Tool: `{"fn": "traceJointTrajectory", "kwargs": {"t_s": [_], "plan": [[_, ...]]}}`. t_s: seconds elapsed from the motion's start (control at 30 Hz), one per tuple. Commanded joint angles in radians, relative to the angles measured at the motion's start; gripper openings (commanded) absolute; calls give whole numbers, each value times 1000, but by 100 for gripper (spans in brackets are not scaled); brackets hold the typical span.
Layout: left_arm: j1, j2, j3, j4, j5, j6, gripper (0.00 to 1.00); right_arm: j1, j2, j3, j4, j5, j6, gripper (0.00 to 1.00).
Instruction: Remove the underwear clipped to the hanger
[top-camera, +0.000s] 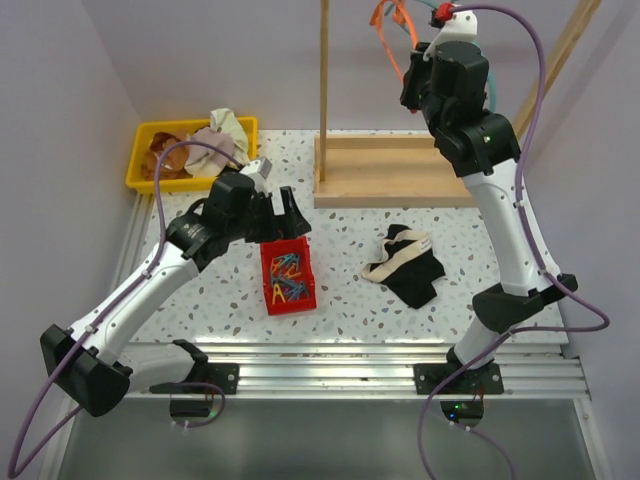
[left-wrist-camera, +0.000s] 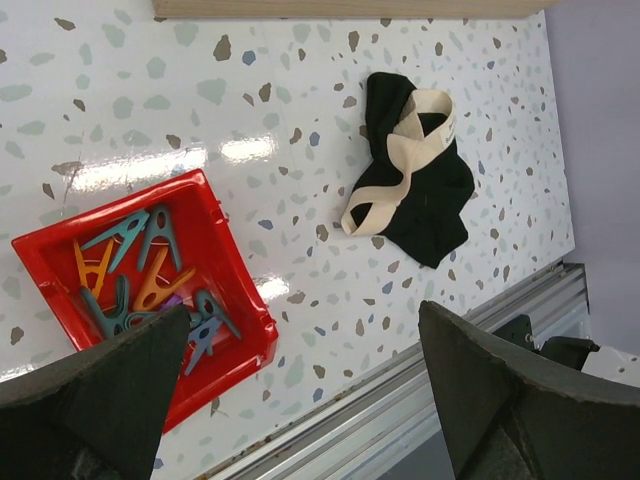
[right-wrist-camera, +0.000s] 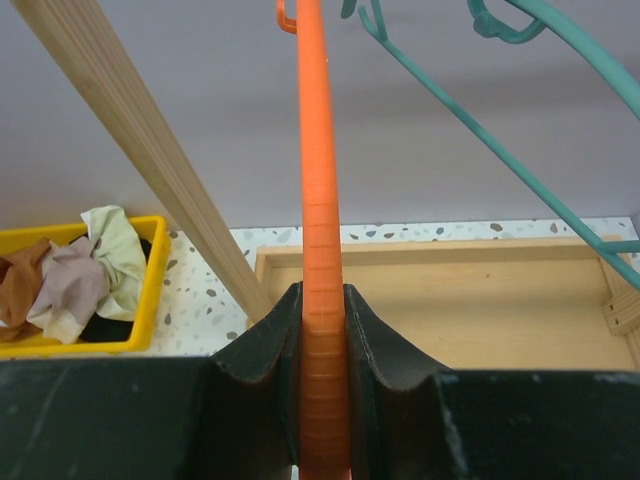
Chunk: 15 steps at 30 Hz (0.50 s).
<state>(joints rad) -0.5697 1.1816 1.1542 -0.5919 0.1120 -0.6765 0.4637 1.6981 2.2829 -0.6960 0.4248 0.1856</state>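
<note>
pinching the orange hanger (right-wrist-camera: 315, 150) tight in the right gripper (right-wrist-camera: 322, 305), up over the worktop's (top-camera: 200, 290) far edge. holding the left gripper (left-wrist-camera: 305, 335) wide apart above the red tray (left-wrist-camera: 40, 262). toward the worktop's near right corner: scrunched black underwear (top-camera: 410, 270) with a cream band, stretched far to near, a bit slanted.
</note>
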Motion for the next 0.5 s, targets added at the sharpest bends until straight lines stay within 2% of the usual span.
{"fn": "traceJointTrajectory", "kwargs": {"t_s": [0.0, 0.03, 0.07, 0.17, 0.2, 0.27, 0.3, 0.33, 0.47], "plan": [[2, 13, 44, 50, 37, 37, 100, -7, -9, 41, 18, 9, 15, 8], [2, 18, 45, 56, 43, 38, 100, -5, -8, 44, 18, 8, 15, 13], [2, 23, 48, 60, 51, 41, 100, -7, -8, 47, 18, 3, 14, 26], [2, 38, 61, 79, 71, 46, 100, -7, -24, 47, 24, 0, 17, 49], [2, 47, 73, 84, 77, 54, 100, -8, -29, 43, 32, 0, 15, 61], [2, 59, 90, 92, 84, 66, 100, -7, -41, 43, 35, 0, 14, 77], [2, 73, 113, 93, 92, 71, 100, -7, -57, 44, 33, 2, 11, 90], [2, 81, 125, 107, 98, 75, 100, -8, -67, 44, 29, 2, 11, 98], [-4, 151, 185, 188, 187, 142, 100, -7, -202, -31, -22, 8, 38, 98]]}}
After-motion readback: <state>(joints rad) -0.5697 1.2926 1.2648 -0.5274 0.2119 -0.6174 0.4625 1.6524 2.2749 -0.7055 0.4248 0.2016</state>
